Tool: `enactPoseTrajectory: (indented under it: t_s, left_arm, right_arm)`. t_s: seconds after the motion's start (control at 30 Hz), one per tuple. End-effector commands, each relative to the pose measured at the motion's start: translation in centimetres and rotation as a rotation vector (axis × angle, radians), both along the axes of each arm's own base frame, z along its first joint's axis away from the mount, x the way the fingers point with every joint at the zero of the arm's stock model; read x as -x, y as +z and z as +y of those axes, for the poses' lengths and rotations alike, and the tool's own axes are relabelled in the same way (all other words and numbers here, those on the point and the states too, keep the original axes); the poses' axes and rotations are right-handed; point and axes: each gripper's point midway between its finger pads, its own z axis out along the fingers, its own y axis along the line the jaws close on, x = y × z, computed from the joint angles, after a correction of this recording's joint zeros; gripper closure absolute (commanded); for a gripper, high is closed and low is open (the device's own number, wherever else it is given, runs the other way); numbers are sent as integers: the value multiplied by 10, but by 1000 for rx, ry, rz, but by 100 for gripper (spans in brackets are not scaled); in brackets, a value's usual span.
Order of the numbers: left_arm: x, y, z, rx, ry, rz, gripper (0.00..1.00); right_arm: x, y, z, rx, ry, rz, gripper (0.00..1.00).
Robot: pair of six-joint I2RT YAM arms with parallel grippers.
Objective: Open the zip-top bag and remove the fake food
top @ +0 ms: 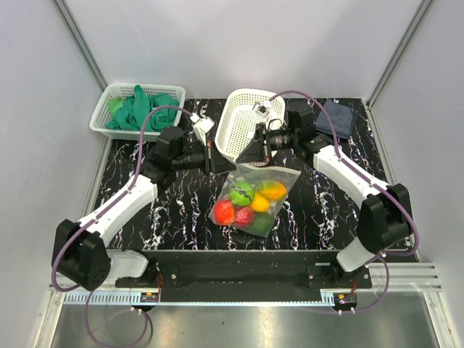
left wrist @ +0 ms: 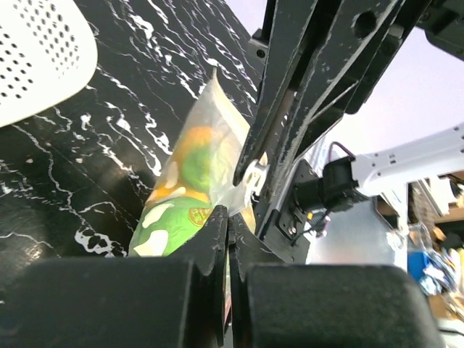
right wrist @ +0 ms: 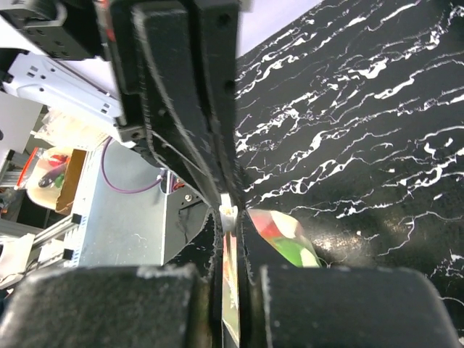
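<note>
Far left, at the back corner of the black marbled desk [top: 326,210], a white basket [top: 109,119] holds green gloves [top: 141,107] and sits against the left wall. The left arm reaches diagonally inward over bare desk. Its left end effector [top: 217,165] is pressed together on the upper corner of the zip-top bag [top: 284,176]; the left wrist view shows film caught between the closed fingers [left wrist: 210,246].

The bag hangs near the desk's middle, its mouth edge toward the back and its lower edge near the front rail. The fake food [top: 241,193] is sealed inside: green, orange, yellow and red pieces bunched together.

Just behind the bag's mouth a second white basket [top: 243,109] sits flat. The right end effector [top: 248,158] meets the left tip to tip, also clamped on the bag's rim, with the whitish zip strip [right wrist: 228,214] between its fingers.

Open desk flanks the bag on both sides. A dark folded cloth [top: 337,117] lies at the back right corner.
</note>
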Motion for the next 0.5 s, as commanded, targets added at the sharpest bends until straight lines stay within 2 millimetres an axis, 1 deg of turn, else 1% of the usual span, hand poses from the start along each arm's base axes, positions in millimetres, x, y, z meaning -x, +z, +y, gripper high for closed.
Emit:
enactPoseTrajectory:
  t_s: [0.0,0.03,0.07,0.1,0.13,0.17,0.2,0.23,0.27,0.3,0.33,0.37,0.4,0.43,0.47]
  left_arm:
    - [-10,32,12,37,108,-129,100]
    - [-14,31,16,33,137,-127,100]
    - [-15,27,20,29,155,-118,100]
    - [-18,31,27,36,180,-129,100]
    - [-20,30,32,33,202,-124,100]
    - [-21,25,37,28,219,-118,100]
    - [-25,26,46,28,246,-122,100]
    - [-24,24,50,28,248,-121,100]
    - [-24,22,54,24,250,-120,100]
    - [-26,17,64,15,273,-109,100]
    - [-26,16,69,9,278,-112,100]
    - [-26,15,74,8,288,-112,100]
    - [-30,13,85,4,319,-109,100]
    - [-31,13,90,5,327,-109,100]
    - [-33,15,95,6,339,-116,100]
  right_arm:
    - [4,4,-1,-3,-28,-60,100]
    - [4,-2,-3,6,-36,-51,100]
    - [6,0,-5,5,-41,-60,100]
    - [6,-1,-6,10,-54,-64,100]
    - [5,-4,-8,16,-67,-59,100]
    - [6,-3,-11,17,-79,-65,100]
    - [5,-4,-13,21,-92,-67,100]
    - [4,-7,-18,27,-107,-62,100]
    - [3,-5,-21,26,-121,-71,100]
    - [1,-5,-25,29,-137,-68,100]
    - [1,-10,-30,37,-150,-56,100]
    - [-2,-8,-38,35,-176,-58,100]
    - [-5,-10,-43,39,-195,-53,100]
    - [-5,-15,-47,48,-213,-40,100]
    - [-8,-13,-55,46,-243,-46,100]
